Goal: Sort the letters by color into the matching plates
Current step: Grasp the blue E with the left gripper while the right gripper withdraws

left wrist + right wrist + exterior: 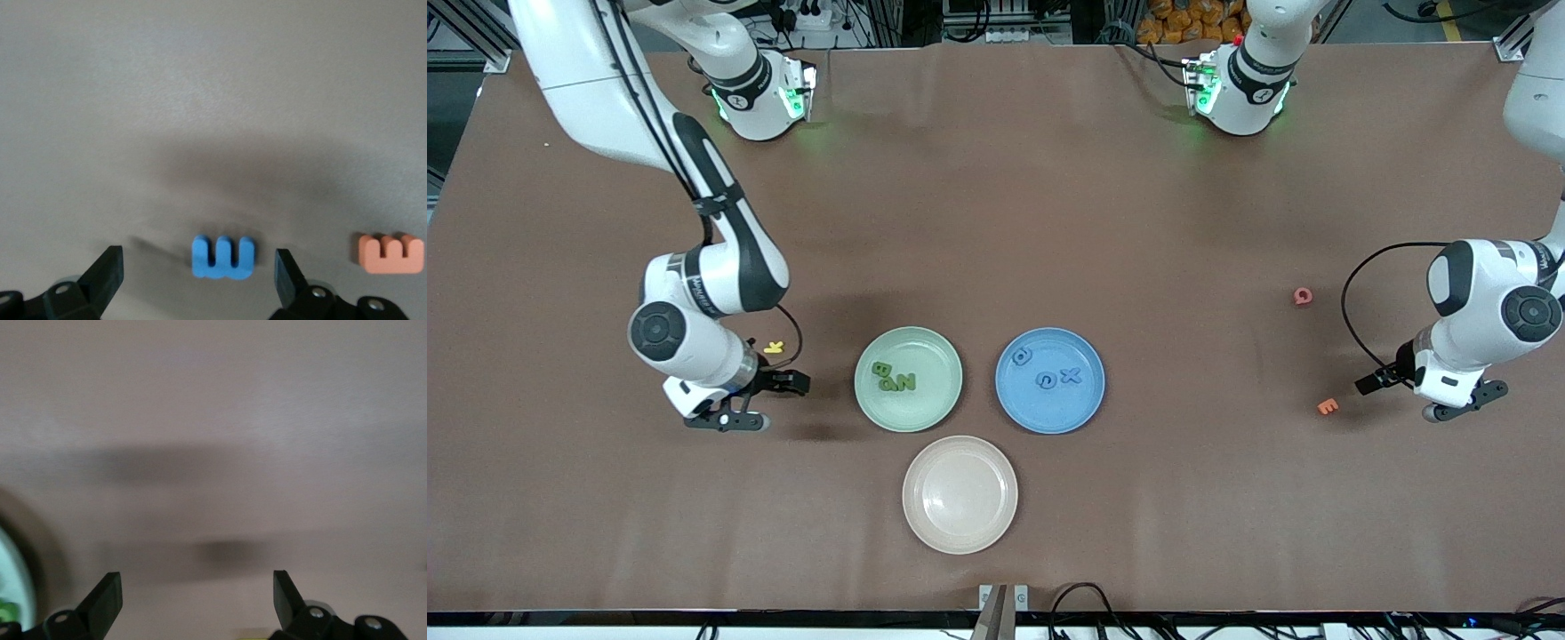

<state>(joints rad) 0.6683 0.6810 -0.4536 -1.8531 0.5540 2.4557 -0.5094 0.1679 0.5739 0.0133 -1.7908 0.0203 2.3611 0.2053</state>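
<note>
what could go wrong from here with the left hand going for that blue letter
1. The left hand stands open around the blue letter; the orange letter lies close beside it and might get nudged.
2. The blue plate sits beside the green plate and above the beige plate, so a drop could miss.

The right arm bends down from its base, its wrist low over the table toward its own end, and the right gripper hangs there with fingers spread wide and nothing between them. The left arm folds in low at its end, and the left gripper also stands wide apart.
</note>
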